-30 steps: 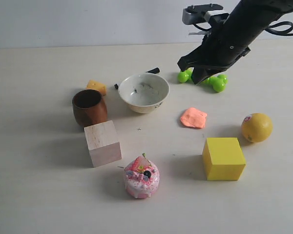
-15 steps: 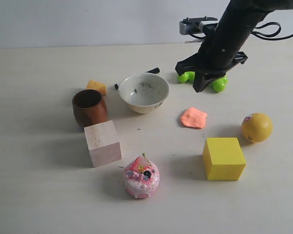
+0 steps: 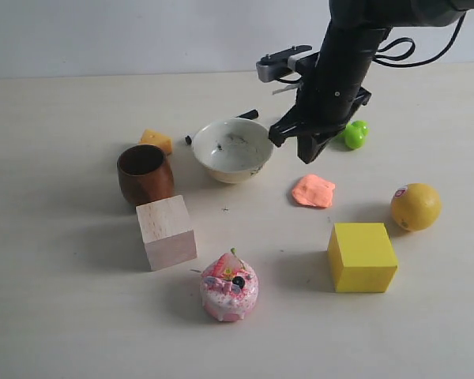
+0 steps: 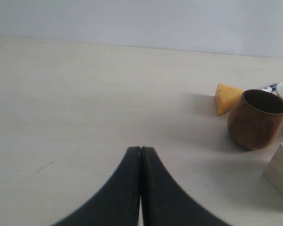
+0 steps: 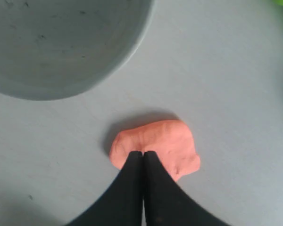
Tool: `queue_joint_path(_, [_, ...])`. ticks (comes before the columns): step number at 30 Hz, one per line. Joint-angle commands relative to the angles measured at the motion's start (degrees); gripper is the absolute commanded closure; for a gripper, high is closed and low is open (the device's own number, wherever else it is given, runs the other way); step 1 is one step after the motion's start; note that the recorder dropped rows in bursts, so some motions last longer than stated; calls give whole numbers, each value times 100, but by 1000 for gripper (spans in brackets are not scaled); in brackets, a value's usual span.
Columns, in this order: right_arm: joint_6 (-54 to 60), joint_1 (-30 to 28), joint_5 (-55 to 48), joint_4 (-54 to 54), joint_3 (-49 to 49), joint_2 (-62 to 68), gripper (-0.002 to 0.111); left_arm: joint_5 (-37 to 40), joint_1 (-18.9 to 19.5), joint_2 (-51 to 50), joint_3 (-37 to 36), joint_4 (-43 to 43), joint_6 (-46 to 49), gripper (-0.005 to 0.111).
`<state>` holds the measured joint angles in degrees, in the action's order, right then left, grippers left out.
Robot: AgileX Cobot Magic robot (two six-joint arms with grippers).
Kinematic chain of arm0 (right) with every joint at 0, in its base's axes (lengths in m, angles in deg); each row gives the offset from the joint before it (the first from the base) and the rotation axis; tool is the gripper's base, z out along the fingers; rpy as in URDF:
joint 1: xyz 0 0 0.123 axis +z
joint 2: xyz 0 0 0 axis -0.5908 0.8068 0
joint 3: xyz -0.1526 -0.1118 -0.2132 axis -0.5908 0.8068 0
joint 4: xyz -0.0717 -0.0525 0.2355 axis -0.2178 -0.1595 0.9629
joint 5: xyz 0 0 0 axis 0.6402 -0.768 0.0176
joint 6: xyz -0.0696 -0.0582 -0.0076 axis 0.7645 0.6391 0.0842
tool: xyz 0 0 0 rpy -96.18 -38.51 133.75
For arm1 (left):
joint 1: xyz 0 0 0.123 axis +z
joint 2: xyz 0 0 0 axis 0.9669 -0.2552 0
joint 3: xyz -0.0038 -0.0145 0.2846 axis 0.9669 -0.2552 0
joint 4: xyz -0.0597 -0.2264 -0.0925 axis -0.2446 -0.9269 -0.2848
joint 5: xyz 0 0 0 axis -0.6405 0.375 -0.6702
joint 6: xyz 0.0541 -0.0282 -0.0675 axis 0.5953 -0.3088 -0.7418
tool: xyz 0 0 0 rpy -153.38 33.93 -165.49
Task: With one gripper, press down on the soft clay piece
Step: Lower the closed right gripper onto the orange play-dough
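Counter (image 3: 79, 316): pale, matte.
Clay (image 3: 313, 191): one, flat, between one bowl (image 3: 232, 149) and one cube (image 3: 362, 257); long axis across the exterior view.
Right claw (image 5: 142, 154): pressed together, over the Clay.
Left claw (image 4: 140, 149): pressed together.

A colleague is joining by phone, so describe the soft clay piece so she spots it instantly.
Find the white bowl near the middle of the table. Between it and the yellow cube lies the soft clay piece. It alone is a flat, salmon-orange blob; the cheese wedge is chunky, on the bowl's other side.
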<state>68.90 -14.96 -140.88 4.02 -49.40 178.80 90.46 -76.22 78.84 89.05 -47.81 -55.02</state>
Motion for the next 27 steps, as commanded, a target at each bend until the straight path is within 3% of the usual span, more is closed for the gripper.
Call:
queue_joint_path(1, [1012, 11, -402, -120, -139, 97, 108, -61, -34, 35, 20, 2, -36, 107])
queue_joint_path(27, [830, 11, 101, -232, -7, 228, 108, -61, -34, 35, 20, 2, -36, 107])
